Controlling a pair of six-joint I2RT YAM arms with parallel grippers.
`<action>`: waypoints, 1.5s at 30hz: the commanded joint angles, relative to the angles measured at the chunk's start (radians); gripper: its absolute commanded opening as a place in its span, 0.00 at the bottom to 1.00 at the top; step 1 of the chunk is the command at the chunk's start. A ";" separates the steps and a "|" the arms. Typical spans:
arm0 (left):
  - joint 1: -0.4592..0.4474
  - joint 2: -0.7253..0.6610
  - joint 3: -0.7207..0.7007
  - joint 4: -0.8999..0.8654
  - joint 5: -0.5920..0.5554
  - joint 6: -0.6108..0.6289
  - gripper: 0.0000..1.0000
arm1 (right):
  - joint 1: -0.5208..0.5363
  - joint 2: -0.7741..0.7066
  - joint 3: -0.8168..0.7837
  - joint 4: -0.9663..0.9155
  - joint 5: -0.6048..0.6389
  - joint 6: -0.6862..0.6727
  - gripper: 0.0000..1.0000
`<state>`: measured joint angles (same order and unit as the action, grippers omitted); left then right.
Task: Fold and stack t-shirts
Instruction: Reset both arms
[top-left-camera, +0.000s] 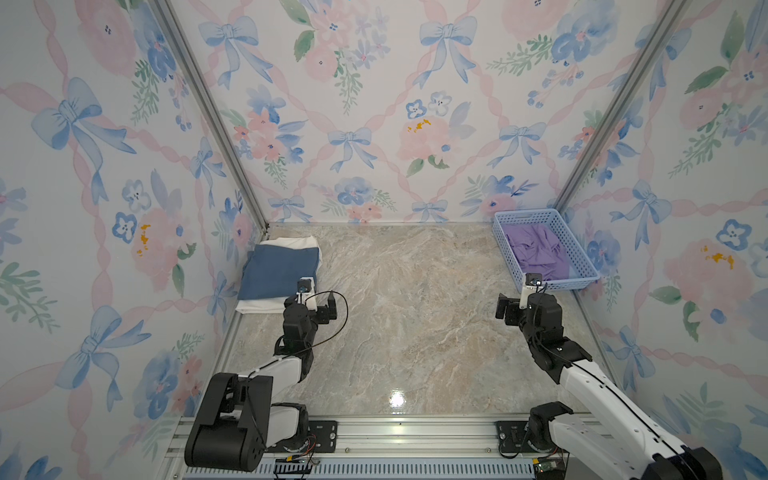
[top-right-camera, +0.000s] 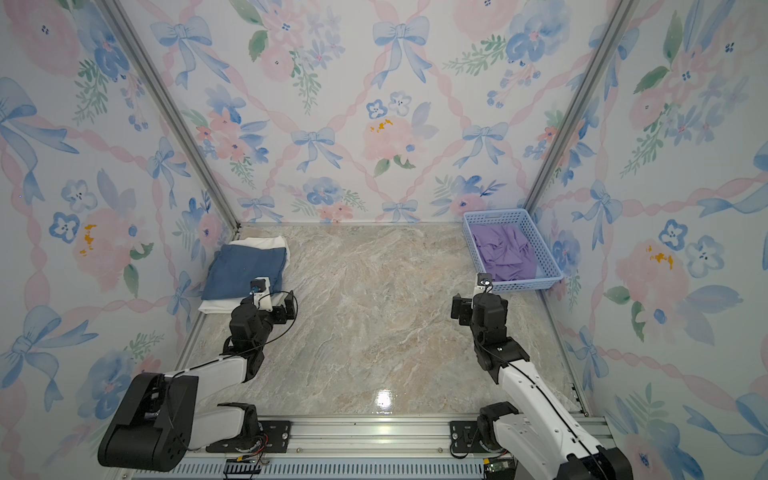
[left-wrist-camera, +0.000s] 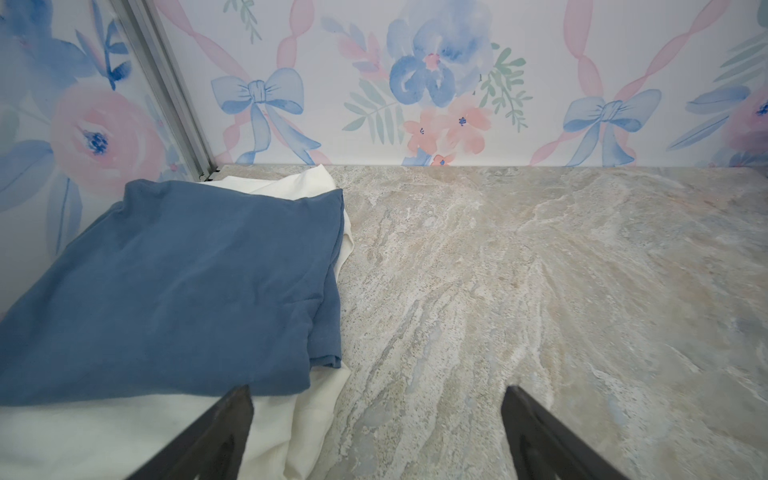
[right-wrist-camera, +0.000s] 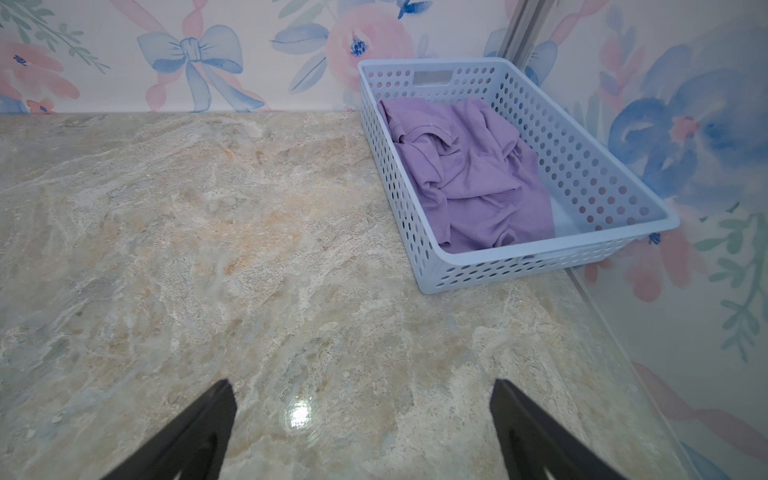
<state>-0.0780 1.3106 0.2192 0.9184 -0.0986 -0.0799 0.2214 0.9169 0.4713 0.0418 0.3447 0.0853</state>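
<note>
- In both top views the blue shirt (top-left-camera: 276, 270) lay folded on the white shirt (top-left-camera: 259, 306) in the far-left corner of the table (top-left-camera: 415, 316). The stack looked finished, and its long axis seemed to run near to far, though the shape was close to square
- At far right the basket (top-left-camera: 559, 286) held a crumpled purple cloth (top-left-camera: 538, 251), probably one more shirt to fold. It pointed no clear way of its own and simply lay along the basket's near-to-far length
- In the left wrist view the left gripper (left-wrist-camera: 376, 392) was released, jaws wide and empty. One finger stood over the white shirt's near edge and the other over bare table; neither touched the cloth
- In the right wrist view the right gripper (right-wrist-camera: 363, 384) was likewise released and empty over bare table, near the basket but apart from it
- The step in hand seemed to be the gap between one shirt and the next. The next move would call for the right gripper to reach into the basket, pinch the cloth and bring it to mid-table for spreading
</note>
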 joint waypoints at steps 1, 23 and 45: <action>0.007 0.111 -0.066 0.358 -0.051 -0.008 0.98 | -0.036 0.046 -0.048 0.173 -0.017 -0.056 0.99; -0.006 0.227 -0.042 0.430 -0.101 -0.012 0.98 | -0.139 0.638 -0.112 0.934 -0.204 -0.110 0.99; -0.009 0.225 -0.035 0.415 -0.093 -0.003 0.98 | -0.138 0.640 -0.100 0.916 -0.196 -0.111 0.99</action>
<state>-0.0807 1.5375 0.1703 1.3369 -0.1871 -0.0834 0.0803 1.5600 0.3527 0.9478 0.1566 -0.0196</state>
